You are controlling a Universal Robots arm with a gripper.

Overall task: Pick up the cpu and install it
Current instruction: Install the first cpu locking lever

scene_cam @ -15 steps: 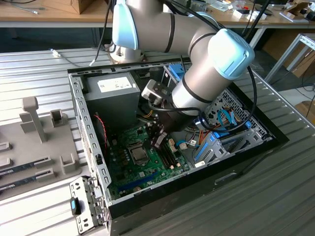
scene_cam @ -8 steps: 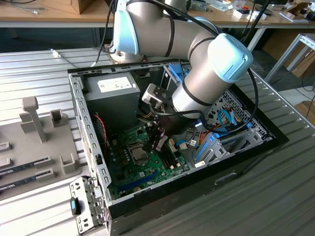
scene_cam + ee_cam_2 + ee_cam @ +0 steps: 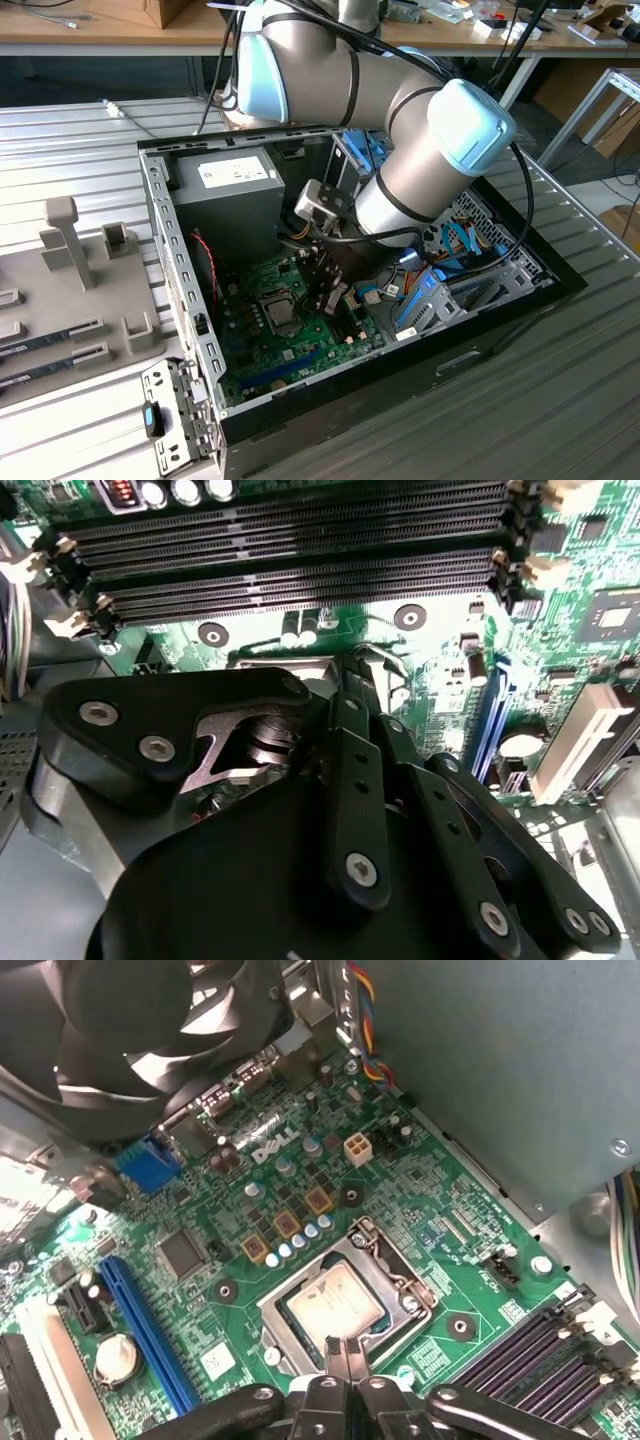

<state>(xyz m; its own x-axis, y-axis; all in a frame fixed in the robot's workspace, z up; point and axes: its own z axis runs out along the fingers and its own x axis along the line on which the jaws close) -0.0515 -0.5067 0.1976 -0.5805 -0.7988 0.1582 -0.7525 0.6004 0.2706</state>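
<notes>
The cpu (image 3: 333,1300), silvery top up, lies flat inside the metal-framed socket (image 3: 405,1300) of the green motherboard (image 3: 300,1200). The gripper (image 3: 343,1345) sits just beside the chip's near edge, fingertips (image 3: 334,1344) pinched together and grasping nothing; the chip lies directly ahead of them. In the exterior view the gripper (image 3: 325,290) is deep within the computer case (image 3: 185,300).

Silver arm (image 3: 320,70), pale-blue caps, black screw-studded claw (image 3: 345,1352).
</notes>
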